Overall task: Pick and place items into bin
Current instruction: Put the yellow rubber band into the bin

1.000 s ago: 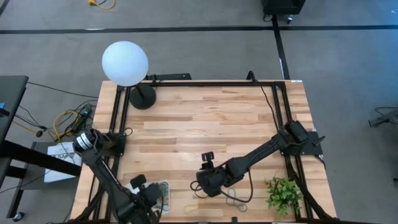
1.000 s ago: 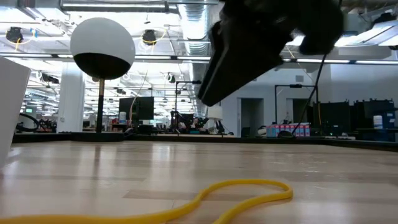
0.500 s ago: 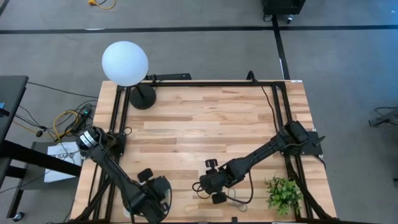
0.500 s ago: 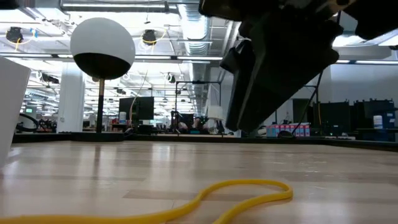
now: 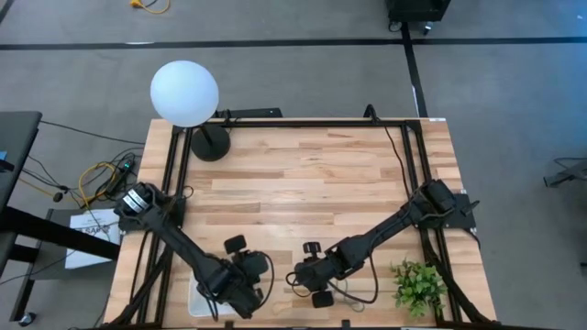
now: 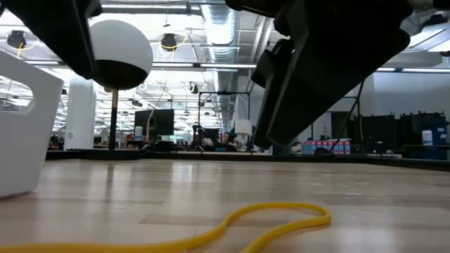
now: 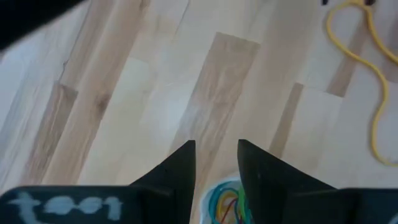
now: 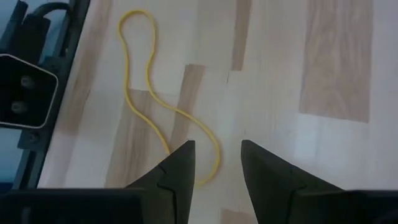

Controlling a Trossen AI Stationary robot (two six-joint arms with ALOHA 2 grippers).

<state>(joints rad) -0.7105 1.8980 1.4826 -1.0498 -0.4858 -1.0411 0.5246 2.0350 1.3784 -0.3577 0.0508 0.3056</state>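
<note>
Thin yellow rubber loop (image 8: pixel 163 118), bare

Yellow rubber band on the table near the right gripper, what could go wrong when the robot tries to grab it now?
The yellow rubber band lies flat and thin on the table, so the open right gripper may close on wood and miss it. The loop is long and floppy, so part may trail outside the bin when it is dropped. The left gripper is open just right of the bin, near the right arm, so the two could bump.
</note>
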